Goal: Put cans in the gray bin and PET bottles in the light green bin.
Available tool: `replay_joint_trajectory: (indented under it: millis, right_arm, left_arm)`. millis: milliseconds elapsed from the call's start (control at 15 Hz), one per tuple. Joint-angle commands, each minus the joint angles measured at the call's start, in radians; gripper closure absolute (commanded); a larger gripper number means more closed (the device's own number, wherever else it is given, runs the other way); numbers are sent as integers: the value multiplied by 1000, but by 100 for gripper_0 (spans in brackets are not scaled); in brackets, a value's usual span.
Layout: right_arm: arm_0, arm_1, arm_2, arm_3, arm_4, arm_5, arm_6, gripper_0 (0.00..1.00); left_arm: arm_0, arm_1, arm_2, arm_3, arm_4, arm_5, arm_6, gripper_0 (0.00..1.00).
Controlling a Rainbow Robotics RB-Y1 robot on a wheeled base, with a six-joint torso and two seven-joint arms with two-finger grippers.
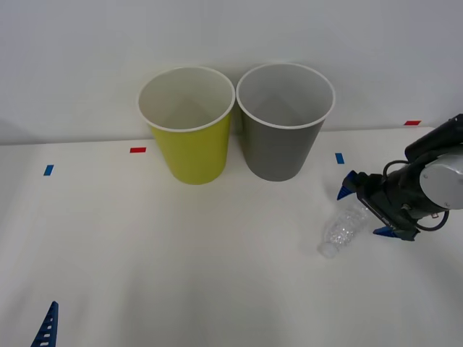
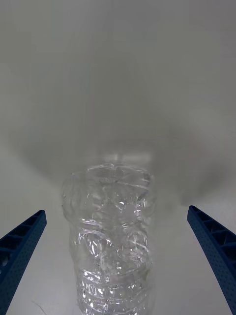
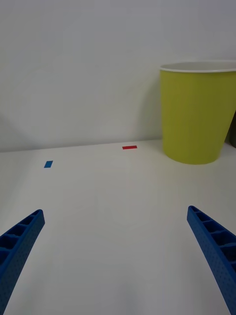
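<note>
right wrist view puts the pet bottle lying on the table between my right gripper fingers, spread wide, not touching. crinkly plastic could squirt out if i close off-centre. left gripper waits spread, well above the table near the light green bin.

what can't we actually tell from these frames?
- PET bottle: the right wrist view cuts off its near end at the edge; its cap is too small to make out in the front view.
- Right gripper: open around the bottle; finger contact unclear.
- Bottoms of the light green bin and gray bin: partly hidden by their own walls in the front view.
- Left gripper: cropped to fingers.
</note>
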Motion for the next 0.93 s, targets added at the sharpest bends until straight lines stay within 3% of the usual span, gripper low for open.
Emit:
replay_joint_trajectory:
  millis: [67,667,800,867,933]
  right_arm:
    - [-39,11,46,45,-3,-8,7,0]
    - [-94,39,132,98,14,-6,71,0]
    - [-92,39,132,98,23,7,98,26]
    - [-94,39,132,98,28,12,105,46]
    - [-94,39,132,98,28,15,108,84]
  left_arm:
    - [0,0,0,0,0,0,0,0]
    - [0,0,0,0,0,0,0,0]
    - [0,0,0,0,0,0,0,0]
    - [0,0,0,0,0,0,0,0]
    - [0,0,0,0,0,0,0,0]
